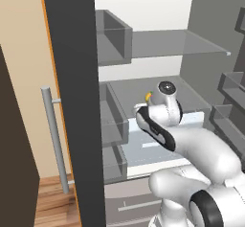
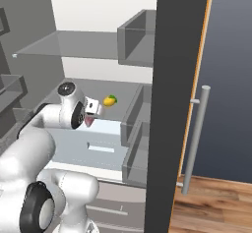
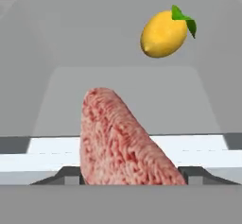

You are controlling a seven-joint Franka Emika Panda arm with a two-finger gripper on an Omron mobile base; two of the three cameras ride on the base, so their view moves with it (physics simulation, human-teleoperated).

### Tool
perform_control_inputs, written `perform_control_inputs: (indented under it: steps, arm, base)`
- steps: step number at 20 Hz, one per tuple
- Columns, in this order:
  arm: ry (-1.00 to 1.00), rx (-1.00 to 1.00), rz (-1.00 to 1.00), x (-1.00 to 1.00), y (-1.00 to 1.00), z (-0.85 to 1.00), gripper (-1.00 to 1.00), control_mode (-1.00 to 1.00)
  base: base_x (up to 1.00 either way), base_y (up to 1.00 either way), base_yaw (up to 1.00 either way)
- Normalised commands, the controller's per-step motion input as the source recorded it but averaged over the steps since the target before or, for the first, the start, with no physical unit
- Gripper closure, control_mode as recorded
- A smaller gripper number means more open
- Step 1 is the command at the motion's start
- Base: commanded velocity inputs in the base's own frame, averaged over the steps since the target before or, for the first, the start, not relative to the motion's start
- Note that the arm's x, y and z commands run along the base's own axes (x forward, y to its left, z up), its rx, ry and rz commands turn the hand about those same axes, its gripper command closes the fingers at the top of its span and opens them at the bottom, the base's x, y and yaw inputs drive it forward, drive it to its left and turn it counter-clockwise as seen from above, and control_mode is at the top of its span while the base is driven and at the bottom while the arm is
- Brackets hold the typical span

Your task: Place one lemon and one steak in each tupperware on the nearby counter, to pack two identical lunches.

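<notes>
My gripper (image 3: 131, 178) reaches into an open fridge, and its two dark tips press against either side of a pink-red marbled steak (image 3: 118, 138). The steak juts forward from the jaws over a grey shelf. In the right base view the gripper (image 2: 93, 110) sits at the end of the white wrist, with the steak (image 2: 88, 121) showing as a pink patch under it. A yellow lemon (image 3: 163, 33) with a green leaf lies further back on the same shelf (image 3: 123, 81), to the right of the steak. It also shows as the lemon (image 2: 110, 100) and the lemon (image 1: 149, 96). The tupperware and the counter are out of view.
The dark fridge door (image 1: 72, 101) with its grey bar handle (image 1: 55, 140) stands open at the side. Grey door bins (image 2: 138, 109) flank the shelf. A glass shelf (image 1: 182, 44) runs above, and a white drawer front (image 1: 158, 147) lies below. Wooden floor (image 2: 216, 202) is beside the door.
</notes>
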Motion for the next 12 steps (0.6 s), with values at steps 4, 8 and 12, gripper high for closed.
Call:
perform_control_inputs:
  steps: [4, 8, 12]
  arm:
    - [-0.09, 0.0, 0.0, -1.0, -0.49, 0.71, 1.0, -1.0]
    - [0.0, 0.0, 0.04, -1.0, -0.11, 0.63, 1.0, -1.0]
    - [0.02, 0.0, 0.02, -1.0, 0.0, 0.64, 1.0, -1.0]
  base:
    - [0.0, 0.0, 0.0]
    - [0.0, 0.0, 0.0]
    - [0.0, 0.0, 0.0]
